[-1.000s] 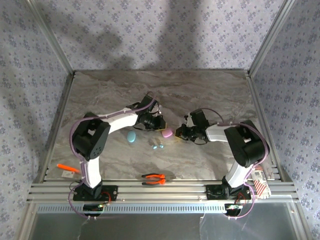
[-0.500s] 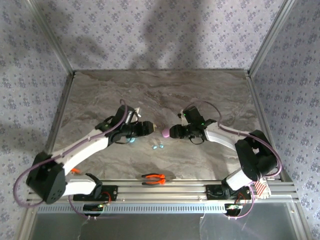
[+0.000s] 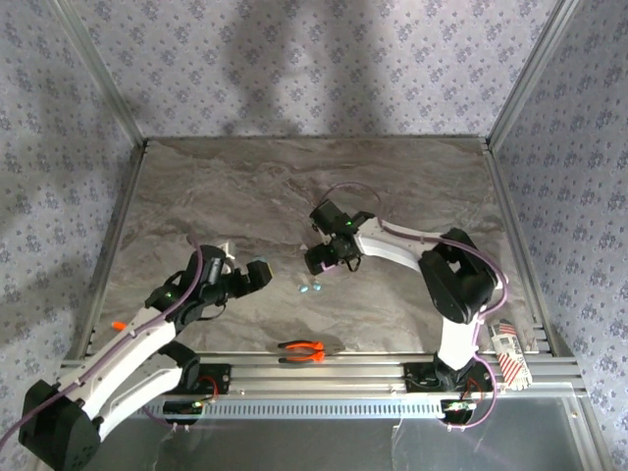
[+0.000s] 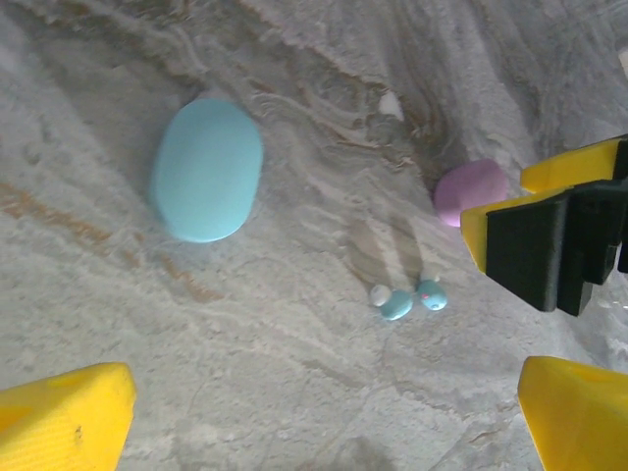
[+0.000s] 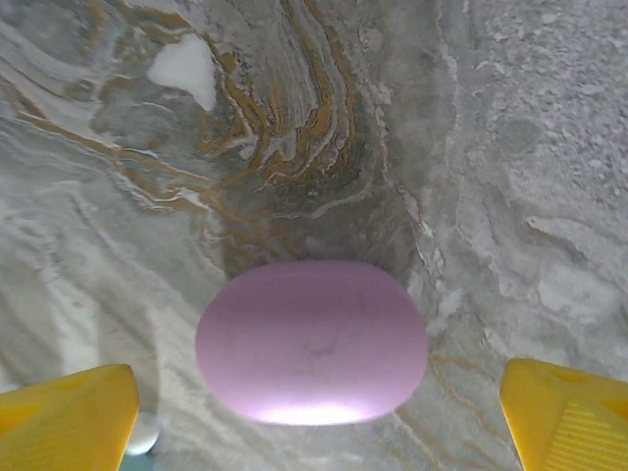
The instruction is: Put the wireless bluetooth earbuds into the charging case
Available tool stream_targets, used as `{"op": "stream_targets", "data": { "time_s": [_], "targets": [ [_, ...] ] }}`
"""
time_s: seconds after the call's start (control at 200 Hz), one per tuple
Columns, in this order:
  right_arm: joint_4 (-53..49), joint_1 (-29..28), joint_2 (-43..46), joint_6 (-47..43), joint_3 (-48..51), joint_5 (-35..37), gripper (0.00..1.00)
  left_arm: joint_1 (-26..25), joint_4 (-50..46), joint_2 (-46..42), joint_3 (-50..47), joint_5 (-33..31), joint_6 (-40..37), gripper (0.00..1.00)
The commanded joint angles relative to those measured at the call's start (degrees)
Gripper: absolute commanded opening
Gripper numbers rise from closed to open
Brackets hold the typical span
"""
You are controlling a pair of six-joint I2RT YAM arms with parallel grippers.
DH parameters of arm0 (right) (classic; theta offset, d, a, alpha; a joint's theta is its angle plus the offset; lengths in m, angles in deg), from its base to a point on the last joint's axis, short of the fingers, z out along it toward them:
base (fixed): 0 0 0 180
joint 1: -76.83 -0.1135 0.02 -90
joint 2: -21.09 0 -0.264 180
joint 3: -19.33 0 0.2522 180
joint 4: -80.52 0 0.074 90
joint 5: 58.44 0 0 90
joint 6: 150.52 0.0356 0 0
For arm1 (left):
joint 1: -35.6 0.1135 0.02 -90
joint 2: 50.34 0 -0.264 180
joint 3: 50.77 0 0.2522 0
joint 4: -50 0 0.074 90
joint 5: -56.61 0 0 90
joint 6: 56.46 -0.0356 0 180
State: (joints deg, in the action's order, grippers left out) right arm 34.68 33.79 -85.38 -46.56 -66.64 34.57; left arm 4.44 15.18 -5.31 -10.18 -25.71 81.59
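Two teal earbuds [image 4: 432, 294] were seen loose on the marble table [image 4: 245, 373], between the teal case [image 4: 206, 169] and the pink case [image 5: 312, 341]; the left gripper [image 4: 319, 422] was pointed toward them, jaws apart; the right gripper [image 5: 314, 432] was spread wide over the pink case.

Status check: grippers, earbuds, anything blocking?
Left gripper open, empty. Right gripper open above pink case. Teal earbuds loose on table, apart from teal case. Pliers at near edge, clear of work.
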Motion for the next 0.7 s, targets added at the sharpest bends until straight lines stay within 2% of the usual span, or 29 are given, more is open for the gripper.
{"op": "stream_targets", "data": {
  "time_s": [0.0,0.195,0.585,0.695],
  "targets": [
    [-6.9,-0.9,-4.0,-3.0,-4.5,4.2,0.95,0.6,-1.0,-1.3,-0.4,0.4,0.2,1.00],
    [-10.2,-0.6,-9.2,-1.9,-10.1,4.9,0.85,0.9,-1.3,-1.7,-0.7,1.1,-0.3,1.00],
    [-12.3,1.8,-11.7,-0.6,-13.1,3.0,0.59,1.2,-1.6,-3.1,-1.3,1.5,-0.2,1.00],
    [-13.0,2.9,-10.9,0.1,-13.1,3.0,0.58,1.2,-1.8,-3.2,-1.2,1.6,-0.1,1.00]
  ]
}}
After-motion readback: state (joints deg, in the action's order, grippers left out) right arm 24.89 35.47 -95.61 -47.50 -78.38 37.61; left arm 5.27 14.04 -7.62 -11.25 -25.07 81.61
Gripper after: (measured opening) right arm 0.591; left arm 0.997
